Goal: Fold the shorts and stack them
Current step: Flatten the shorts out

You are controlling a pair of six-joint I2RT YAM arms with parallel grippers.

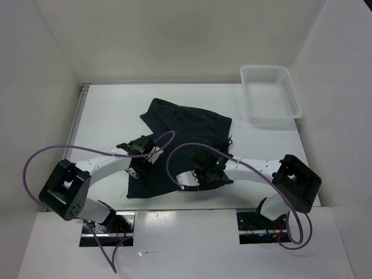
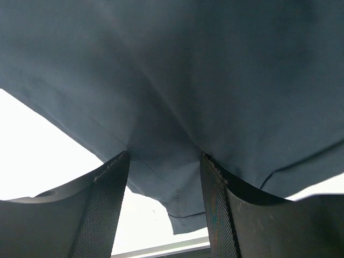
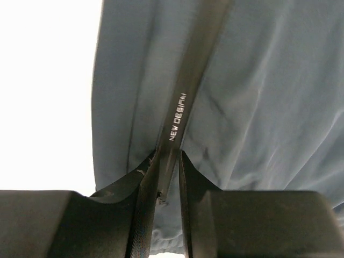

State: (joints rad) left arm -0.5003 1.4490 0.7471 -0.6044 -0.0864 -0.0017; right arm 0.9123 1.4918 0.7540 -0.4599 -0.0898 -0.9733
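Note:
Dark blue-grey shorts (image 1: 180, 131) lie crumpled in the middle of the white table (image 1: 113, 110). My left gripper (image 1: 142, 150) is over their left part. In the left wrist view it (image 2: 164, 157) is open, its tips pressed against the shorts (image 2: 215, 80), with a hem corner hanging in the gap. My right gripper (image 1: 200, 171) is at the shorts' near right edge. In the right wrist view it (image 3: 167, 155) is slightly open over a dark band printed "NEW DESIGN" (image 3: 180, 115), and the shorts' cloth (image 3: 258, 107) fills the space behind.
A white mesh basket (image 1: 273, 116) stands at the far right corner of the table. White walls enclose the table on the left, back and right. Purple cables loop over both arms.

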